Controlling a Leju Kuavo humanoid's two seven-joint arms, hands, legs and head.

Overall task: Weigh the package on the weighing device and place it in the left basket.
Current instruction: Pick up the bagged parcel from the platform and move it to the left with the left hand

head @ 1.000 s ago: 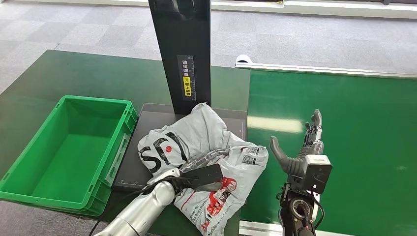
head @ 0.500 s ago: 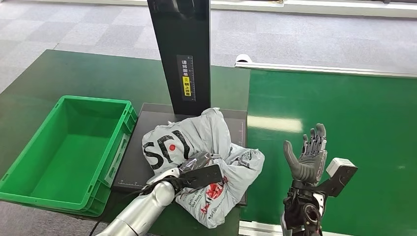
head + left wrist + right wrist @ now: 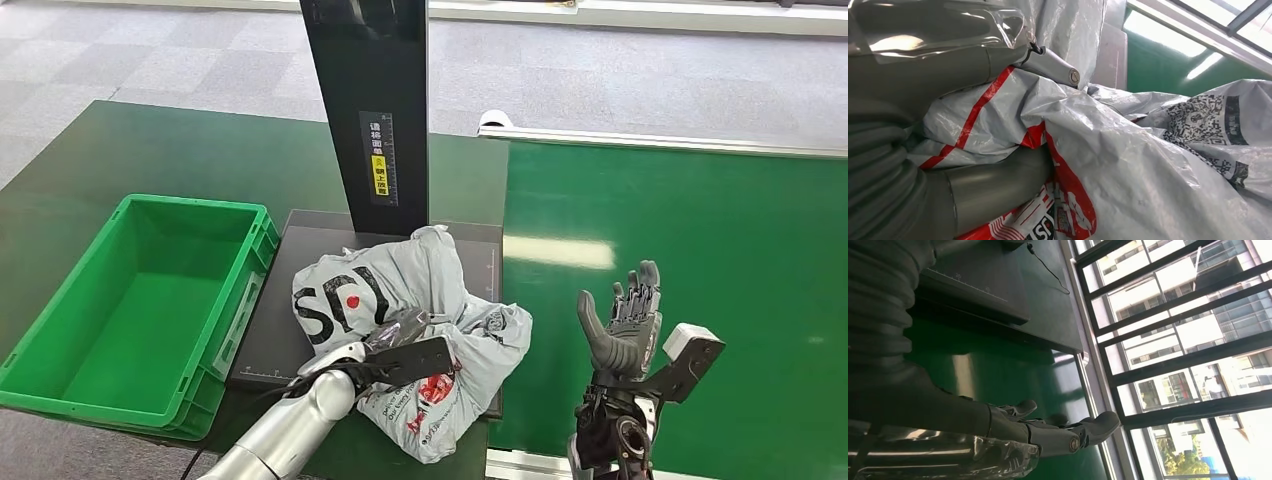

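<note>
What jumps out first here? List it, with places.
A crumpled grey plastic mailer package with red print lies on the flat black weighing platform, gripped by the left hand. An empty green plastic crate sits left of it. The right hand hangs open above the green belt.

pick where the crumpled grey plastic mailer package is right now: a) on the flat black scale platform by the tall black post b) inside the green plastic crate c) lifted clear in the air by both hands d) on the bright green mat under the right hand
a: the crumpled grey plastic mailer package lies on the flat black scale platform in front of the tall black post, with the left hand gripping it, while the green plastic crate holds nothing.
</note>
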